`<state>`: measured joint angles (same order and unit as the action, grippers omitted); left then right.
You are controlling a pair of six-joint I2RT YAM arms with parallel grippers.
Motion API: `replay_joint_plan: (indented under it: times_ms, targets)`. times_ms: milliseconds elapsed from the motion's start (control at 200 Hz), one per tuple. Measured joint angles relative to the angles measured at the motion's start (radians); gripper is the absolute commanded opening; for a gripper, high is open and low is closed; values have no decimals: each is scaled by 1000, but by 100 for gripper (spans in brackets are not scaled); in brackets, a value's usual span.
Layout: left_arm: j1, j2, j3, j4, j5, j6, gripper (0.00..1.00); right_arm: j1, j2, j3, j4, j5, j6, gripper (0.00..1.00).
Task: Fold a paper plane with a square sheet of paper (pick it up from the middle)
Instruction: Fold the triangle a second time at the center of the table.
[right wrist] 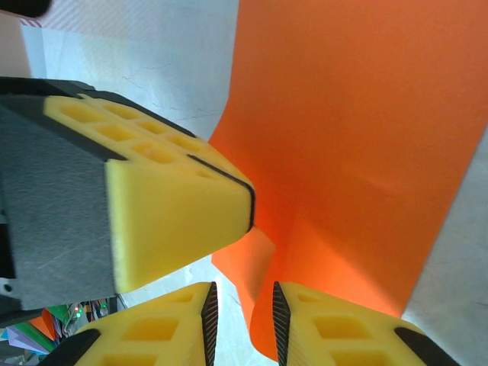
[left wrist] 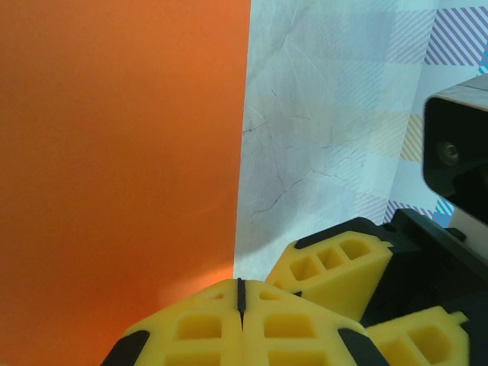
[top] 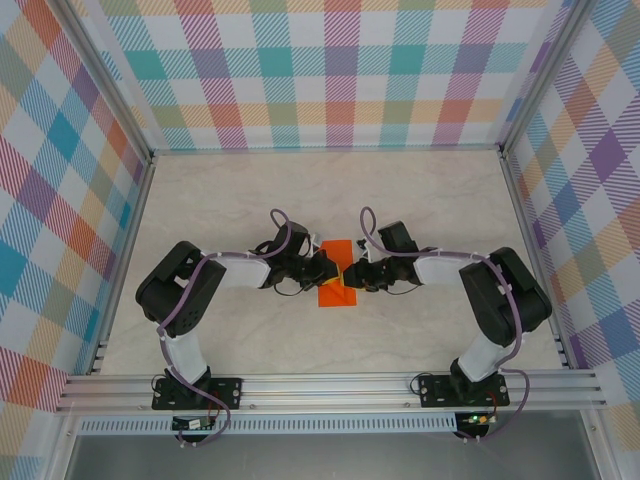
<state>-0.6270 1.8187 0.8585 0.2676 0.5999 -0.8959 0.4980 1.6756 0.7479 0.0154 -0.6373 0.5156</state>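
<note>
The square sheet of paper [top: 335, 294] is bright orange and lies at the table's middle between both grippers. In the left wrist view the paper [left wrist: 114, 152] spreads flat to the left, and my left gripper [left wrist: 240, 288] is shut with its tips at the sheet's right edge. The right wrist view shows that edge of the paper [right wrist: 358, 137] lifted and curled at the left gripper's fingers [right wrist: 175, 221], which pinch it. My right gripper [right wrist: 242, 296] is open, with a raised flap of the sheet standing in the narrow gap between its pads. From above, the left gripper [top: 328, 266] and right gripper [top: 350, 275] nearly touch over the sheet.
The pale marbled table [top: 420, 200] is walled by checked panels on three sides, with an aluminium rail [top: 330, 390] along the near edge. The right gripper's fingers [left wrist: 335, 267] sit close beside my left fingertips.
</note>
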Motion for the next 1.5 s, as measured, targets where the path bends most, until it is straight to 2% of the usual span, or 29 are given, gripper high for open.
replay_joint_plan:
  times_ms: [420, 685, 1020, 1500]
  targets:
    - [0, 0, -3, 0, -7, 0, 0, 0, 51, 0, 34, -15, 10, 23]
    - [0, -2, -5, 0, -8, 0, 0, 0, 63, 0, 69, -31, 36, 7]
    - [0, -63, -14, 1, -10, 3, 2, -10, 57, 0, 30, 25, 21, 5]
    - [-24, -34, -15, 14, -10, 3, 2, -32, 51, 47, -39, 80, -31, 5]
